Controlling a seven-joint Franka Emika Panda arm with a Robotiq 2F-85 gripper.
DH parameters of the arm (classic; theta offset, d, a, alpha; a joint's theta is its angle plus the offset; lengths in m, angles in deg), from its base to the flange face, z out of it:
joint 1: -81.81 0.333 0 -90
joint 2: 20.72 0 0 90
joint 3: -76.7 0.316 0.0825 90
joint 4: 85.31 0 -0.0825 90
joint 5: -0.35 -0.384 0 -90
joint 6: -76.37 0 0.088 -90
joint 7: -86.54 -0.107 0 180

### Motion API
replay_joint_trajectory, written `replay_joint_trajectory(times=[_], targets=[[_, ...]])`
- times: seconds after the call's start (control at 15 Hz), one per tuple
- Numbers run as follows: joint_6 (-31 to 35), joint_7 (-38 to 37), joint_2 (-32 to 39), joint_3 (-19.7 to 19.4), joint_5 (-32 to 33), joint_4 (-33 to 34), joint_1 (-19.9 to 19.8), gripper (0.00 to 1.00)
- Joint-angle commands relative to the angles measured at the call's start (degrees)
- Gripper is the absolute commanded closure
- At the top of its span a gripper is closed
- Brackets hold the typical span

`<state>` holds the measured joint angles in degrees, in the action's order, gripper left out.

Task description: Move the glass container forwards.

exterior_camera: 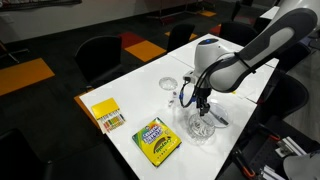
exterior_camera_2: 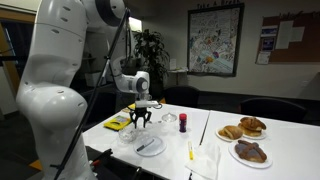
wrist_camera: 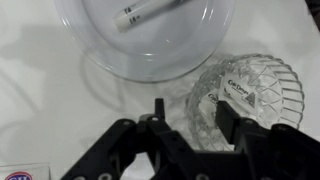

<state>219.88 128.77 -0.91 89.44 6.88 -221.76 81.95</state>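
Note:
The glass container [wrist_camera: 250, 95] is a squat cut-glass bowl with a white label inside, at the right of the wrist view. It stands on the white table under the gripper in both exterior views [exterior_camera: 200, 129] [exterior_camera_2: 131, 136]. My gripper [wrist_camera: 190, 115] is open and points down over the container's near wall, neither finger inside the bowl. The fingers do not visibly press the glass. It also shows in both exterior views [exterior_camera: 203, 106] [exterior_camera_2: 140, 119].
A shallow clear dish [wrist_camera: 150, 45] holding a white marker [wrist_camera: 145, 12] lies right beside the container. Another clear dish [exterior_camera: 170, 83], a crayon box [exterior_camera: 157, 140] and a yellow box [exterior_camera: 107, 113] lie on the table. A dark jar [exterior_camera_2: 182, 122] and plates of pastries [exterior_camera_2: 243, 130] are further along.

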Motion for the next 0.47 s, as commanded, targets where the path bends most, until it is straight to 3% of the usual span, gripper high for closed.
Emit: replay_joint_trajectory(times=[0.0, 0.13, 0.4], targets=[[-2.6, 2.3, -3.6, -0.2, -1.0, -0.4, -0.6, 0.13], [-2.7, 2.8, -7.8, -0.2, -2.3, -1.4, -1.1, 0.02], [-2.8, 2.1, -16.8, -1.9, -4.5, -2.5, -0.6, 0.0]])
